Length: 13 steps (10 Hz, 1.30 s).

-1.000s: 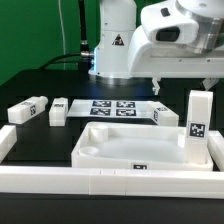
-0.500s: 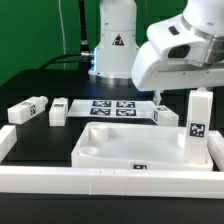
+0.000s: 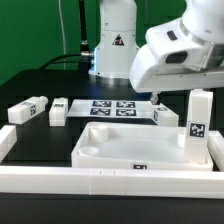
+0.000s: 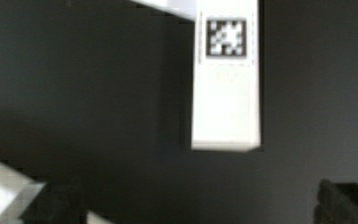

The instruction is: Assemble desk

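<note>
Bkgd: green wall [image 3: 30,25] at rear, matte black table [image 3: 40,82] in front, bright even light.

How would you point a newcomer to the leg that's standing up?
Find the big white tray-like tabletop in front of the arm's base. At its end on the exterior view's right stands a white square leg with a black-and-white tag facing the camera. It is the only leg upright; the other legs lie flat on the black table.

Marker board [image 3: 112,107] lies flat mid-bench [image 3: 40,152], four tags up. White border rail [image 3: 60,181] runs along six o'clock. One side rail [image 3: 5,141] sits at nine o'clock, another [image 3: 216,152] at three.
</note>
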Available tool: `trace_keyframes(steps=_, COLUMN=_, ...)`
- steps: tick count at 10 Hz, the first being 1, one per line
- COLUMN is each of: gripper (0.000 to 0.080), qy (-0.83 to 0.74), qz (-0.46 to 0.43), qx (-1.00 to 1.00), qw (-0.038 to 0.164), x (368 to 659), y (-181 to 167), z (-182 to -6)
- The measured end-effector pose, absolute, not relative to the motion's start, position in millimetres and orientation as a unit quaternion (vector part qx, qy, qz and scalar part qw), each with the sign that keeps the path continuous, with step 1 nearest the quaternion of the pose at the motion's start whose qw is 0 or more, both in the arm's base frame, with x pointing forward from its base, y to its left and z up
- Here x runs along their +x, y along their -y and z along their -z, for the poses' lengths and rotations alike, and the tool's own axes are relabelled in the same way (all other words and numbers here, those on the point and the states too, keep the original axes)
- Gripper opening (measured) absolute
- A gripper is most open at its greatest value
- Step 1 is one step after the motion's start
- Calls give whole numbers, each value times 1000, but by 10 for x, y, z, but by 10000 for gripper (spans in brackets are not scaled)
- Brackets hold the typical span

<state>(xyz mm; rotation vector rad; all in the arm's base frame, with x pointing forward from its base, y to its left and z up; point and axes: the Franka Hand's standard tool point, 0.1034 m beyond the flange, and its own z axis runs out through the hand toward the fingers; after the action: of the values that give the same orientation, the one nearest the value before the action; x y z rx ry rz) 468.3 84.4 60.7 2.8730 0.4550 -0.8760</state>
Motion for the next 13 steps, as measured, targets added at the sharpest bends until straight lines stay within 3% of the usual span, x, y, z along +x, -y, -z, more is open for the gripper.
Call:
trace_keyframes(steps=2, gripper=649, qy=-160, qz=337, qx=926, qw=66, x=4521, y=-838, z=-494)
trace_keyframes(steps=7, gripper=649, qy=-142, qz=485, qx=858, qw=87, x=4370, y=-803, z=-410)
trace_keyframes(steps=13, gripper=649, qy=-140, qz=495, qx=853, qw=88, x=4372, y=-790, z=-300)
